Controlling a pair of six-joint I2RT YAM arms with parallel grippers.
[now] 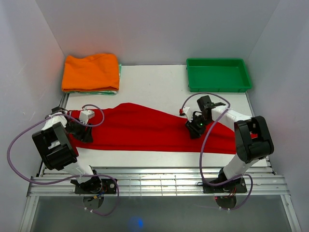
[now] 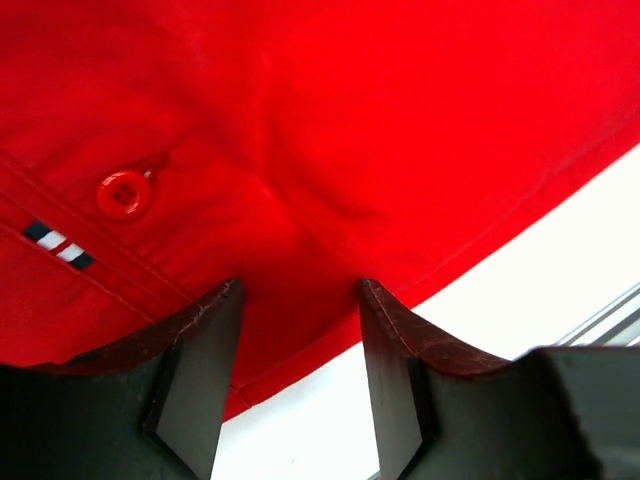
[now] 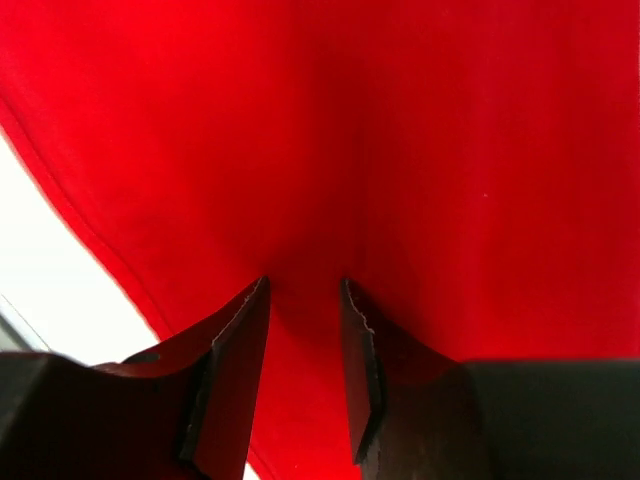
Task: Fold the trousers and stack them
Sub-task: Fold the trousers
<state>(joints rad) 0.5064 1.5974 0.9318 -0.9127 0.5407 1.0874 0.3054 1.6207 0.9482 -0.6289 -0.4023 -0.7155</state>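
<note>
The red trousers [image 1: 145,128] lie flat across the white table, waist end at the left, leg end at the right. My left gripper [image 1: 81,130] is at the waist end. In the left wrist view the trousers [image 2: 330,120] show a red button [image 2: 123,194]. The left gripper [image 2: 300,292] is open, its fingertips resting on the cloth astride its near edge. My right gripper [image 1: 194,129] is on the leg part. In the right wrist view it [image 3: 305,288] has its jaws close together, with a ridge of the red cloth [image 3: 450,150] between them.
A stack of folded clothes, orange on top [image 1: 90,71], lies at the back left. A green tray [image 1: 218,75] stands at the back right. The table's near edge has a metal rail [image 1: 154,181]. White walls close in both sides.
</note>
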